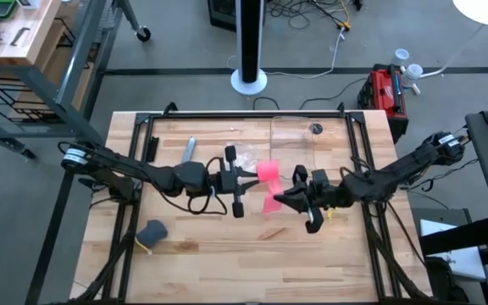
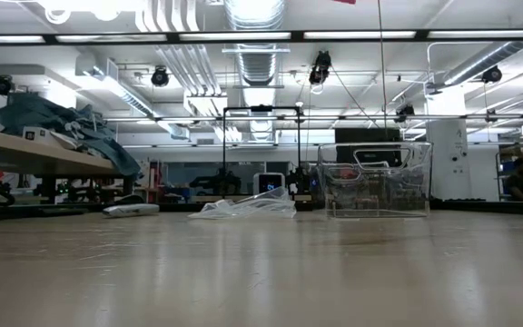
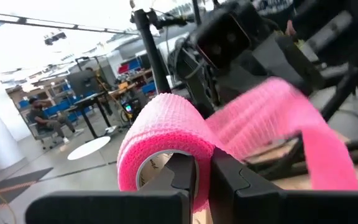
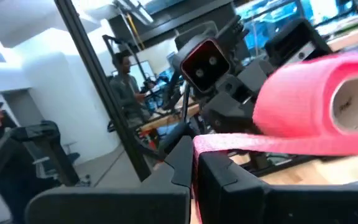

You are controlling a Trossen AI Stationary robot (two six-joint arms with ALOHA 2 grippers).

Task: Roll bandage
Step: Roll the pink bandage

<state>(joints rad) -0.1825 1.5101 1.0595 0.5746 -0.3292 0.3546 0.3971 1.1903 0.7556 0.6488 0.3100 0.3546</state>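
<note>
The bandage [image 1: 268,173] hangs above the surface between both arms. The left end effector [image 3: 202,171] is clamped on the roll's wall; the right end effector [image 4: 193,158] pinches the loose tail. It looks light, soft and stretchy, so grip the cardboard core and the tail's end.

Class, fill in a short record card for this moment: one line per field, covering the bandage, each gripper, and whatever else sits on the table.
bandage: pink roll with a loose tail, held above the table between the two arms
left gripper: shut on the roll's wall, one finger inside the core
right gripper: shut on the tail
table: wooden top
other things: clear bin at the far edge; crinkled clear bag; dark lump near the left front
</note>
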